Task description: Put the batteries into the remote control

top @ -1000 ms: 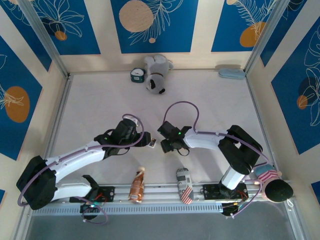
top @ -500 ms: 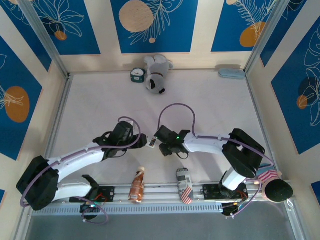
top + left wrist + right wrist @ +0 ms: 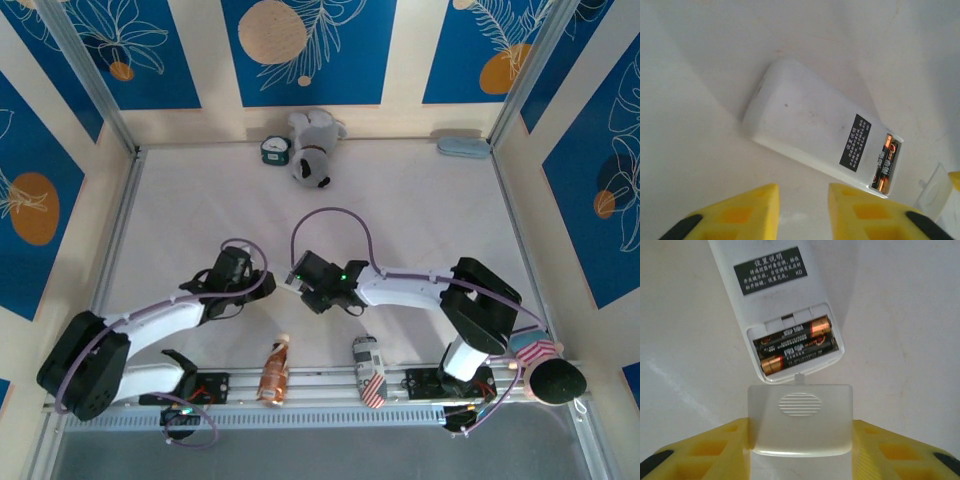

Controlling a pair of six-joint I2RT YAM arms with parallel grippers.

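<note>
Now farther left: right gripper [image 3: 800, 446] clamped on cover [image 3: 801, 417], left gripper [image 3: 804, 206] parted, empty.

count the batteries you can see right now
2. Both sit side by side in the open bay of the remote control: one battery nearer the label, the other battery nearer the cover held in the right end effector. More may be hidden.

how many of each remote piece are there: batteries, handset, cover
batteries: 2
remote control: 1
battery cover: 1
total: 4
</note>
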